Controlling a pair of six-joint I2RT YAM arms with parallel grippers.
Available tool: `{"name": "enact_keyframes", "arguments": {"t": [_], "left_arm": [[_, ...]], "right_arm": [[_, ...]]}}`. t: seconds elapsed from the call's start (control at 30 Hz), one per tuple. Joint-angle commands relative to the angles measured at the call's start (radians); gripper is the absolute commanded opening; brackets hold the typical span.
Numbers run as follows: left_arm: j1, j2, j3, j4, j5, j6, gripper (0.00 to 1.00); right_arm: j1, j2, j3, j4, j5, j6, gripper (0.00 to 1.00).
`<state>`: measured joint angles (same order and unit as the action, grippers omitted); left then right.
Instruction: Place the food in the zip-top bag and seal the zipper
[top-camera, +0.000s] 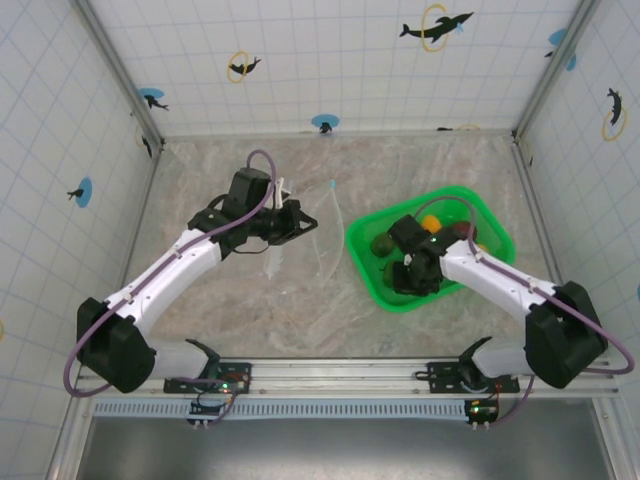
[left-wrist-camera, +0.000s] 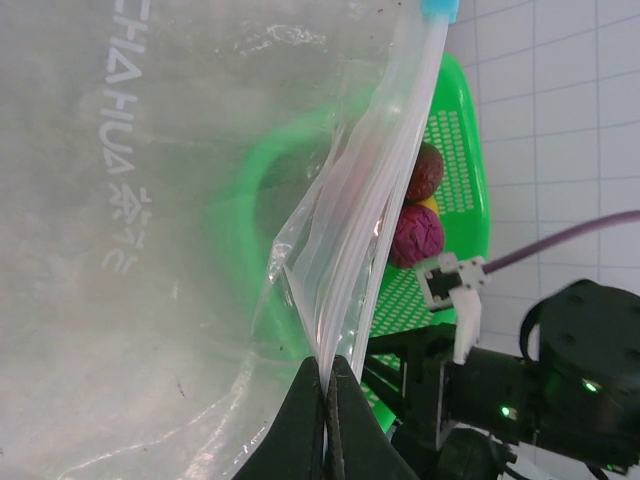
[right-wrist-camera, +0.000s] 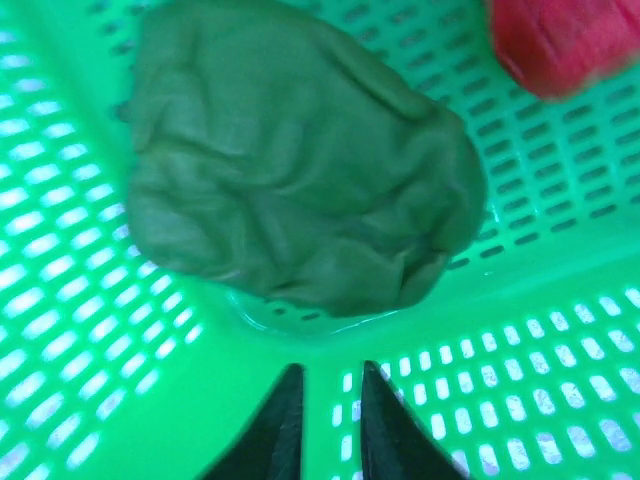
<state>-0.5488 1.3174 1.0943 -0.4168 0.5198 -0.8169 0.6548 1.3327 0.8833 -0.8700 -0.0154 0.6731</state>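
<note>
Obs: left gripper (left-wrist-camera: 325, 415) fingers pinched tight on the zipper (left-wrist-camera: 385, 200) of the zip-top bag (left-wrist-camera: 150, 250). The zipper's long axis runs 6 to 1 o'clock, with the pale-blue end piece (left-wrist-camera: 440, 8) at the far end. The bag sits at 9 o'clock of the green basket (top-camera: 368, 280). The right gripper (right-wrist-camera: 325, 405) fingers are slightly apart and hold nothing, at 6 o'clock of a dark green toy vegetable (right-wrist-camera: 300, 160) in the basket.

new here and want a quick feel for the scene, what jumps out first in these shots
The bright green basket at the right of the overhead view catches the eye first. Inside it, the right tool points at a crumpled dark green food piece, its jaws slightly apart with nothing between them. Left of the basket, the left tool pinches the clear zip-top bag by its edge.
</note>
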Motion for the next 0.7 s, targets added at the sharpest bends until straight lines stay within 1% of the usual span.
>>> {"name": "enact_keyframes", "arguments": {"t": [0.0, 0.03, 0.1, 0.13, 0.23, 0.33, 0.47, 0.53, 0.63, 0.67], "left_arm": [[0.009, -0.040, 0.008, -0.037, -0.012, -0.007, 0.00], [0.009, -0.045, 0.010, -0.051, -0.023, -0.003, 0.00], [0.010, -0.054, 0.013, -0.080, -0.051, 0.007, 0.00], [0.014, -0.060, 0.016, -0.097, -0.070, 0.010, 0.00], [0.027, -0.081, 0.032, -0.147, -0.133, 0.010, 0.00], [0.038, -0.109, 0.054, -0.188, -0.206, 0.015, 0.00], [0.070, -0.134, 0.057, -0.198, -0.228, 0.005, 0.00], [0.080, -0.145, 0.048, -0.187, -0.226, -0.006, 0.00], [0.085, -0.150, 0.034, -0.178, -0.208, -0.014, 0.00], [0.085, -0.154, 0.028, -0.172, -0.202, -0.019, 0.00]], "right_arm": [[0.013, -0.033, 0.074, -0.024, 0.033, 0.017, 0.31], [0.015, -0.030, 0.084, -0.022, 0.026, -0.002, 0.33], [0.016, -0.011, 0.081, -0.014, -0.007, -0.022, 0.32], [0.020, 0.004, 0.077, -0.009, -0.022, -0.028, 0.29], [0.056, 0.043, 0.077, 0.011, -0.049, -0.033, 0.16], [0.104, 0.088, 0.091, 0.034, -0.130, -0.039, 0.10], [0.191, 0.160, 0.165, 0.090, -0.205, -0.051, 0.11], [0.215, 0.212, 0.221, 0.124, -0.227, -0.060, 0.16], [0.223, 0.290, 0.299, 0.175, -0.223, -0.067, 0.23], [0.220, 0.320, 0.333, 0.192, -0.218, -0.068, 0.28]]}}
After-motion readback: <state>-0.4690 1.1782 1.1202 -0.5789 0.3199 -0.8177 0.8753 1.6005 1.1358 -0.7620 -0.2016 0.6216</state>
